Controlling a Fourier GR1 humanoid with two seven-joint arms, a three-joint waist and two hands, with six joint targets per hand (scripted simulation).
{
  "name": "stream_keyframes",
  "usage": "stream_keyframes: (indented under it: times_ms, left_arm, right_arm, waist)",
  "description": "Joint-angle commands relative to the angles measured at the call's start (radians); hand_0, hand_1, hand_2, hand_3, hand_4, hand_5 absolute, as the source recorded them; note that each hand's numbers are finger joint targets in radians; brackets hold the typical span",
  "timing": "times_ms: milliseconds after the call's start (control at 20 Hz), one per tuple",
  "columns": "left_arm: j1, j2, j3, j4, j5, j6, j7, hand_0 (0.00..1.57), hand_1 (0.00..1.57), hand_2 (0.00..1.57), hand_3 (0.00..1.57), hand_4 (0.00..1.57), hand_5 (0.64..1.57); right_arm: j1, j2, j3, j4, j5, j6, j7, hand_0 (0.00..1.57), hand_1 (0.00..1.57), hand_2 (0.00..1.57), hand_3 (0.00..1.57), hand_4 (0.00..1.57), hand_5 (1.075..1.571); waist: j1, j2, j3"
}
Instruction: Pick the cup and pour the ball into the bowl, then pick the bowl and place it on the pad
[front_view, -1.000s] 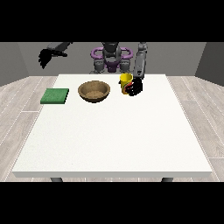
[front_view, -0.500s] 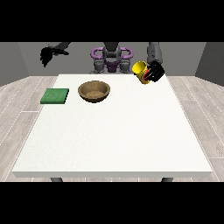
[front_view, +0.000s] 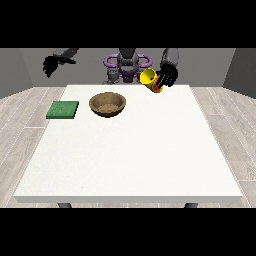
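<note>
White table with a flat rectangular top, two dark legs just visible under the near edge, standing on a light wood-plank floor, with a plain grey wall behind it.

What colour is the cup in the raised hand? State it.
Yellow, with red on its side; the cup shows in the front view.
</note>
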Motion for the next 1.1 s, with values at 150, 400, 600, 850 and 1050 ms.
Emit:
stream_keyframes:
  times_ms: [150,400,600,850,1050]
  left_arm:
    - [-0.102,-0.086,-0.143,0.025,-0.242,0.014,0.258,1.52,1.52,1.57,1.57,1.57,1.211]
    - [-0.16,-0.102,-0.293,0.051,-0.449,-0.049,0.37,1.55,1.55,1.57,1.57,1.53,1.298]
    - [-0.196,-0.15,-0.414,0.082,-0.582,-0.15,0.398,1.49,1.49,1.57,1.57,1.51,1.316]
    - [-0.253,-0.208,-0.549,0.13,-0.742,-0.262,0.438,1.51,1.51,1.57,1.57,1.57,1.042]
    - [-0.273,-0.242,-0.664,0.157,-0.874,-0.357,0.47,1.52,1.52,1.57,1.57,1.5,1.232]
  right_arm:
    - [-0.042,-0.042,-0.022,0.055,-0.022,0.029,0.025,0.0,0.0,0.0,0.0,0.0,1.57]
    - [-0.006,-0.047,-0.015,0.098,-0.011,0.06,0.003,0.0,0.0,0.0,0.0,0.0,1.571]
    - [-0.004,-0.046,-0.02,0.118,-0.015,0.073,-0.019,0.0,0.0,0.0,0.0,0.0,1.571]
    - [-0.061,-0.05,-0.016,0.128,-0.025,0.079,0.005,0.0,0.0,0.0,0.0,0.0,1.57]
    - [-0.044,-0.02,0.002,0.14,0.005,0.052,-0.022,0.0,0.0,0.0,0.0,0.0,1.571]
  waist:
    - [-0.017,-0.036,0.0002]
    - [-0.006,-0.102,0.0012]
    - [-0.028,-0.093,0.0016]
    - [-0.045,-0.052,0.0007]
    - [-0.027,-0.076,0.0003]
